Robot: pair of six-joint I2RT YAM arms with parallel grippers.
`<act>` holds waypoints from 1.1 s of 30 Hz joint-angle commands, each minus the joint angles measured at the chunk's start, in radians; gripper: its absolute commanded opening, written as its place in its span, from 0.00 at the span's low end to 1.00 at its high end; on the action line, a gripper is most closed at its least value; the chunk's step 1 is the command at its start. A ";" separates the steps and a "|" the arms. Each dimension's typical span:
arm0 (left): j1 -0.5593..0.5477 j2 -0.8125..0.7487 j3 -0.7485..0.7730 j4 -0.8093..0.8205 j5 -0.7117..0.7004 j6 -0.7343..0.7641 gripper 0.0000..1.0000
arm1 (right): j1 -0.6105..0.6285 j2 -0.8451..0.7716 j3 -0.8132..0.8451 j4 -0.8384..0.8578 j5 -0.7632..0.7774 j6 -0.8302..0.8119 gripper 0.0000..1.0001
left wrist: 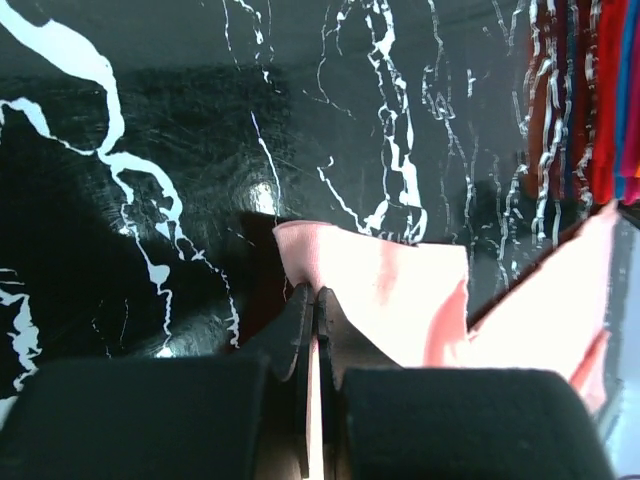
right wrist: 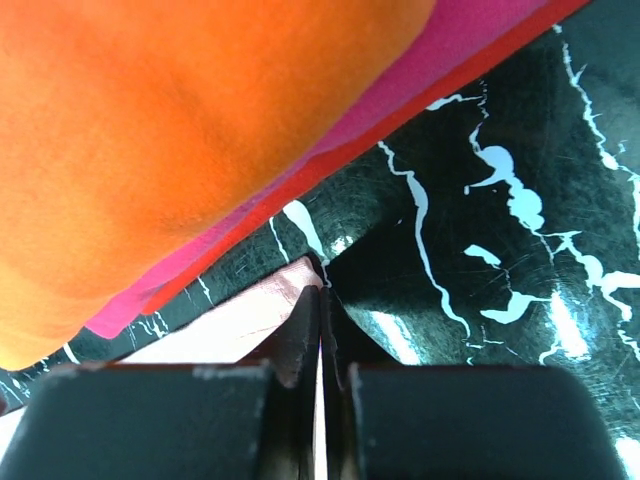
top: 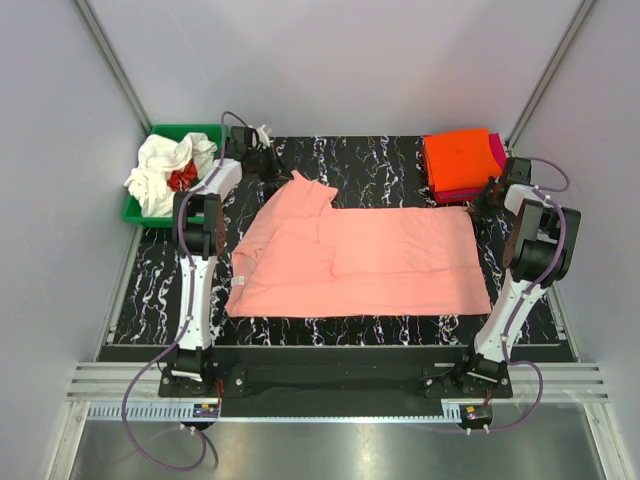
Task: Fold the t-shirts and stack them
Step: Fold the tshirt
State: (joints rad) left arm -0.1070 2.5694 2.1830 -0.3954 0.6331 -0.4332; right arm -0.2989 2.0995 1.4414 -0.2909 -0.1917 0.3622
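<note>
Black marbled table, grey walls around.
Mid-table: salmon-pink t-shirt, spread flat, partly folded.
At its far-left corner: left gripper, clamped on a fold of the pink cloth.
At its far-right corner: right gripper, pinched on only the very tip of the cloth.
Far right: folded stack, orange t-shirt over magenta t-shirt, just beside that grip.
Far left: green bin holding white t-shirt.
Hazard, as judged: the thin right-hand hold may slip on lifting and skew the fold. A careless sweep could nudge the stack.
</note>
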 commanded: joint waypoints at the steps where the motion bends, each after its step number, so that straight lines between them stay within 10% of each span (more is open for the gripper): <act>1: 0.027 -0.145 -0.055 0.108 0.073 -0.042 0.00 | -0.006 -0.025 0.036 -0.008 0.037 -0.020 0.00; 33: 0.072 -0.770 -0.771 0.243 0.102 -0.019 0.00 | -0.009 -0.326 -0.375 0.483 0.095 0.172 0.00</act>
State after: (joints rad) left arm -0.0425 1.9369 1.4651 -0.2413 0.7296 -0.4442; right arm -0.3023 1.8439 1.0847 0.1337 -0.1661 0.4973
